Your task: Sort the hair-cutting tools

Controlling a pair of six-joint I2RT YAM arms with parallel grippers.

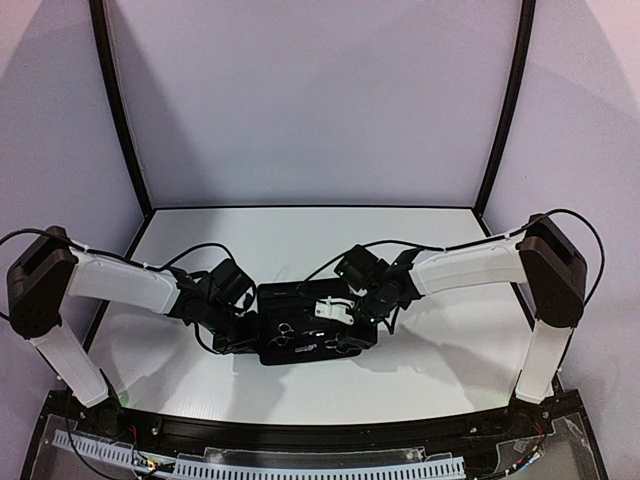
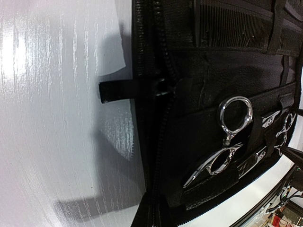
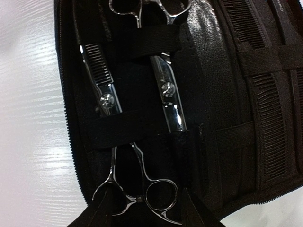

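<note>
- The black zip case [image 1: 300, 300] lies open on the white desk [image 1: 200, 380], between the two arms.
- The thinning scissors [image 3: 106, 99] sit under elastic straps [image 3: 137, 125] in the case, toothed blade away from the right wrist camera and finger rings towards it.
- The second scissors [image 3: 169, 91] lie just beside them the other way round, with the blade tip tucked into a pocket.
- A black comb [image 3: 271, 109] is strapped in the case's other half, with another comb [image 3: 241, 23] next to it.
- The right gripper [image 3: 144, 213] has its jaws parted on either side of the thinning scissors' finger rings.
- The left gripper [image 1: 240, 330] is at the case's left edge by the zip, jaws closed tight. I cannot tell whether they hold anything.
</note>
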